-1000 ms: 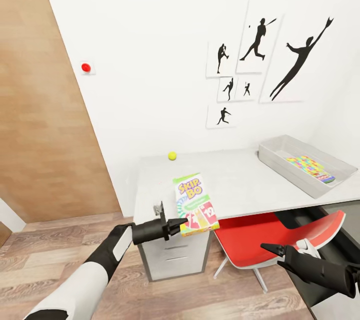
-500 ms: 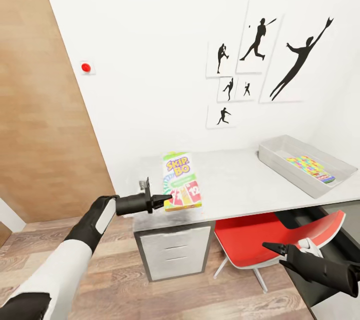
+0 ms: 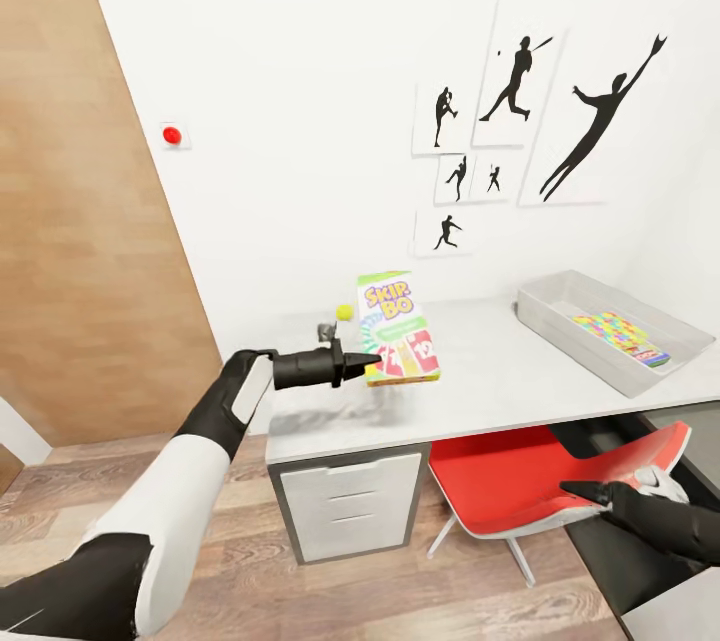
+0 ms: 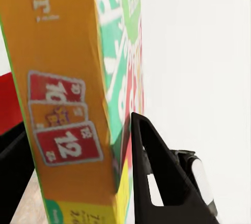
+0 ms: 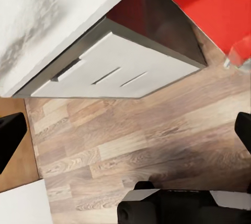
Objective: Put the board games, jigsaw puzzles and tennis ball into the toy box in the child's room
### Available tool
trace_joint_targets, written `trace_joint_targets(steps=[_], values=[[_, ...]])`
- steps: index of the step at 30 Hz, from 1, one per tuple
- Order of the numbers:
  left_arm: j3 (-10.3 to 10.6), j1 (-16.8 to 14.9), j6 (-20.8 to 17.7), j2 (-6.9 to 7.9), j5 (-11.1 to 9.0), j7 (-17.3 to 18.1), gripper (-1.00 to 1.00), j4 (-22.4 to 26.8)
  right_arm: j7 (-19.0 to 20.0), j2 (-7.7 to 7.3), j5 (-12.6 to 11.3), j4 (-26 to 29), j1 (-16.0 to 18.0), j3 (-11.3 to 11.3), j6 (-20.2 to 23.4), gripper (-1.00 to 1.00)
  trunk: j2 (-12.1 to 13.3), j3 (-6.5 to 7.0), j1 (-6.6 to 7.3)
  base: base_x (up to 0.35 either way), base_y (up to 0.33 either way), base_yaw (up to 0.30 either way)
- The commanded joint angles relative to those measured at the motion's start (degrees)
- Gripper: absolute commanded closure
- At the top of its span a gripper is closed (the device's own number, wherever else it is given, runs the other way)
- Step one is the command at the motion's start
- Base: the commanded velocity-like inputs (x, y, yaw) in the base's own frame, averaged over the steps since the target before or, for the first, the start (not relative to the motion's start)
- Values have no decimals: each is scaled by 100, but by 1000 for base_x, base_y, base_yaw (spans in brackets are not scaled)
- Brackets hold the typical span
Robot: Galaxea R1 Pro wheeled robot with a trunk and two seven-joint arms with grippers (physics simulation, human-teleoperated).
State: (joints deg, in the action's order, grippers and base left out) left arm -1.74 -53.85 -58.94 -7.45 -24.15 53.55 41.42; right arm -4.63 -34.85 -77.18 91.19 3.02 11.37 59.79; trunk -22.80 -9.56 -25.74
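Left tool [image 3: 372, 364] is gripping the Skip-Bo box [image 3: 397, 328] by its lower edge, its 2 fingers [image 4: 157, 177] closed on either face, holding it above the white counter [image 3: 480, 371]. Behind the box, the tennis ball [image 3: 344, 312] is sitting near the wall. Farther right, the grey toy box [image 3: 560, 321] is holding a jigsaw puzzle [image 3: 612, 329]. Right tool [image 3: 600, 494] is hanging low beside the red chair [image 3: 520, 481], fingers spread, holding nothing.

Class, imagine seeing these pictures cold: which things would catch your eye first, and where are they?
The bright Skip-Bo box, pinched in the left gripper above the white table. Then the red chair tucked under the table, and the black silhouette pictures on the wall above the grey toy box.
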Motion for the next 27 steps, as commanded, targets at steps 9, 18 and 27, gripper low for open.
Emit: trace_joint_targets(steps=[9, 18, 27], values=[[-138, 3, 14, -255, 38, -502, 100, -669, 1398, -526, -165, 2, -130, 108, 21, -100, -12, -12, -4, 0, 0, 0], [-165, 96, 146, -248, 46, -488, 100, -705, 1489, -490, -121, -5, -136, 102, 21, -100, -12, 39, -4, 0, 0, -80], [-174, 112, 197, -235, 41, -463, 100, -706, 1471, -455, -95, -5, -136, 81, 21, -100, -12, 75, -4, 0, 0, -84]])
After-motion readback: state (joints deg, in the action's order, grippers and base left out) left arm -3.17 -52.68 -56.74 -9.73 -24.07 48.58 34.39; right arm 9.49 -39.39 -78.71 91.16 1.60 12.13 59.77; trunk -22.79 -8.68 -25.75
